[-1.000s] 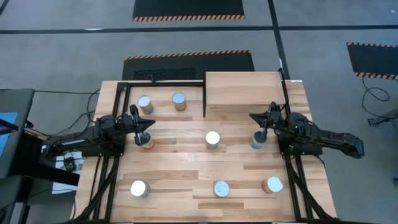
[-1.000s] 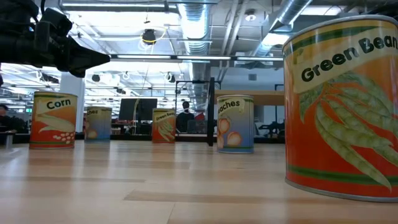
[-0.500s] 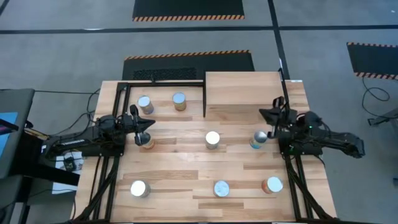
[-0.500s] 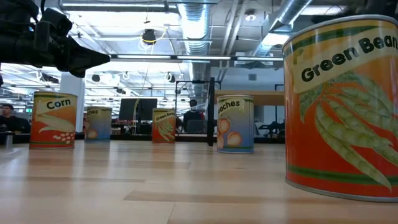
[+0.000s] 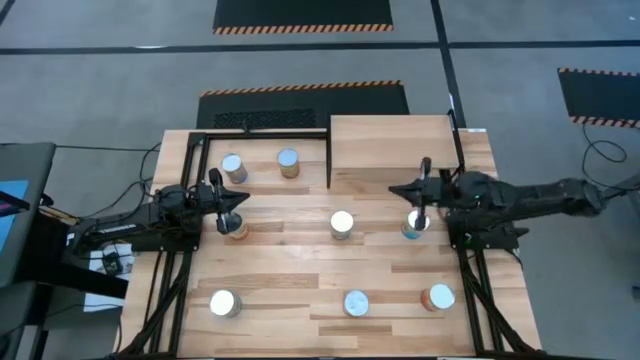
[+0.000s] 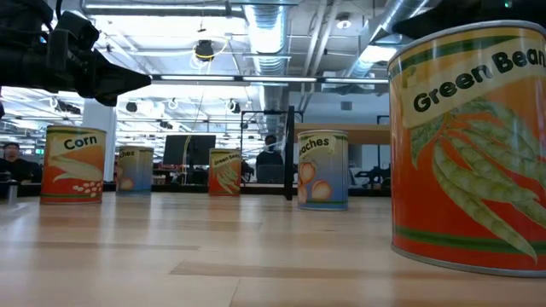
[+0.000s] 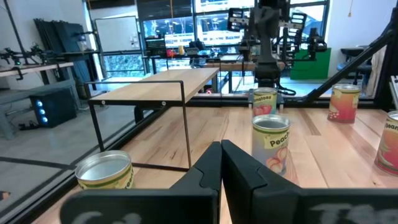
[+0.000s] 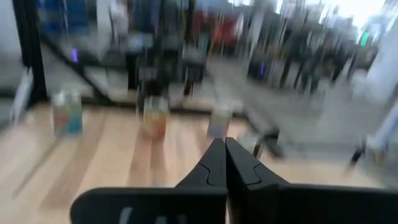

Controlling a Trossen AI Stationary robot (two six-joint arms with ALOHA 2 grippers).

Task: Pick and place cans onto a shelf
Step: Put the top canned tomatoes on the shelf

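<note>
Eight cans stand upright on the plank table. One [image 5: 237, 228] is under my left gripper [image 5: 232, 206], which is shut and hovers clear above it; the low view shows this gripper [image 6: 128, 81] over the Corn can [image 6: 75, 164]. My right gripper [image 5: 398, 190] is shut and held level above the table, just left of and above a blue-labelled can [image 5: 415, 226]. Its shut fingers show in the right wrist view [image 8: 224, 149]. The shelf [image 5: 390, 150], a pale wood platform, stands at the far right and bears nothing.
A black metal frame [image 5: 262, 134] stands at the far left beside the shelf, with two cans [image 5: 233, 167] [image 5: 288, 162] inside it. One can [image 5: 342, 223] stands mid-table. Three cans [image 5: 225, 303] [image 5: 356, 302] [image 5: 438, 297] stand along the near edge. People show far off in the room.
My right gripper rose higher above the blue-labelled can and closed the little it was open. The right wrist view is blurred by the motion. The cans stand where they were.
</note>
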